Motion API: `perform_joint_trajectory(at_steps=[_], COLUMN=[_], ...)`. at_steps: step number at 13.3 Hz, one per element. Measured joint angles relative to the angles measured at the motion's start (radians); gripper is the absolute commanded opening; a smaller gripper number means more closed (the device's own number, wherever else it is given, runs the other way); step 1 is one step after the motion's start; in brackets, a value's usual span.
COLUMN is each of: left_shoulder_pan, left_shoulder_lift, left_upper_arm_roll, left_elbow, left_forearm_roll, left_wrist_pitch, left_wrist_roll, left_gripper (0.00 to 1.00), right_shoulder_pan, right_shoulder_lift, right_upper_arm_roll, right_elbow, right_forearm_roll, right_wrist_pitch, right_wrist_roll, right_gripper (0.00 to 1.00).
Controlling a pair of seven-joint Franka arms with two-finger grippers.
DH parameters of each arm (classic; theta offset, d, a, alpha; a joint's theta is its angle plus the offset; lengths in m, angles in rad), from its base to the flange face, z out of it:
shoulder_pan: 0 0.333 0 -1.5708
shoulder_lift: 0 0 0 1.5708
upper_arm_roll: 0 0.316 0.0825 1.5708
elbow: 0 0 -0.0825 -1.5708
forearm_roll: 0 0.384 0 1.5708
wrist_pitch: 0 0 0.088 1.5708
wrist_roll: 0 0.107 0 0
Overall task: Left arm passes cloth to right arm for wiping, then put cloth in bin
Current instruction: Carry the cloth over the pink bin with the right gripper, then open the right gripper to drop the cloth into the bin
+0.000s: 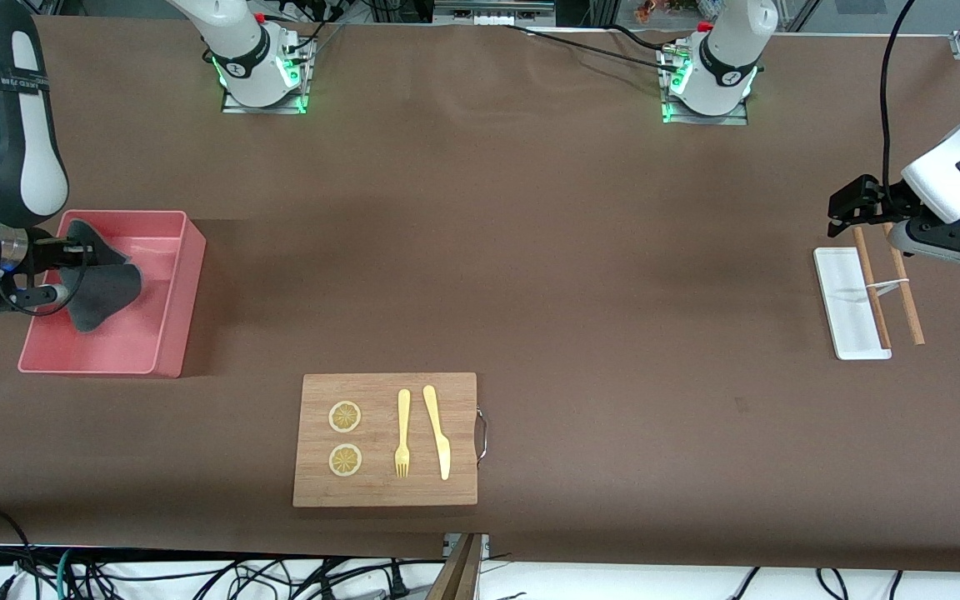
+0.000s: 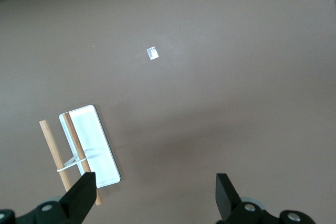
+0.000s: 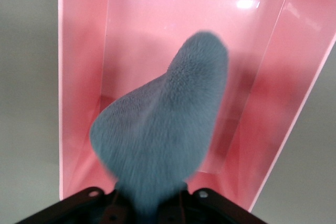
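Just one cloth [image 1: 105, 287] (charcoal), one bin [image 1: 167, 283], two grippers

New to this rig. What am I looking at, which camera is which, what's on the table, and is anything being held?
Two robot arms share a brown table. One camera looks down from across the table; two sit on the wrists. The right gripper hangs over the pink bin, the grey cloth dangling from its fingers into the bin. The left gripper waits open over the table beside a white tray with two wooden sticks. Near the front camera lies a wooden board with a fork, a knife and two lemon slices.
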Motion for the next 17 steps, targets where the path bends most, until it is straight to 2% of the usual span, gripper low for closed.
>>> perform_joint_trajectory(at_steps=[2, 7, 9, 10, 13, 17], left_shoulder_pan=[0.000, 0.000, 0.000, 0.000, 0.000, 0.000], left_shoulder_lift=[0.000, 0.000, 0.000, 0.000, 0.000, 0.000], left_upper_arm_roll=[0.000, 0.000, 0.000, 0.000, -0.001, -0.001], left_elbow=[0.000, 0.001, 0.001, 0.001, 0.001, 0.001], left_forearm_roll=[0.000, 0.000, 0.000, 0.000, 0.000, 0.000], left_wrist_pitch=[0.000, 0.000, 0.000, 0.000, -0.001, -0.002], left_wrist_roll=[0.000, 0.000, 0.000, 0.000, 0.000, 0.000], left_gripper=[1.00, 1.00, 1.00, 1.00, 1.00, 1.00], right_shoulder_pan=[0.004, 0.021, 0.043, 0.062, 0.132, 0.193], right_shoulder_lift=[-0.018, -0.031, -0.031, -0.032, -0.055, -0.177], right_upper_arm_roll=[0.006, 0.017, 0.027, 0.032, 0.036, 0.042], right_elbow=[0.021, 0.195, 0.247, 0.272, 0.346, 0.364], right_forearm_roll=[0.000, 0.007, 0.079, 0.114, 0.125, 0.098], right_wrist_pitch=[-0.017, -0.145, -0.199, -0.244, -0.382, -0.497], right_wrist_roll=[0.000, -0.033, -0.044, -0.018, 0.159, 0.316], right_gripper=[1.00, 1.00, 1.00, 1.00, 1.00, 1.00])
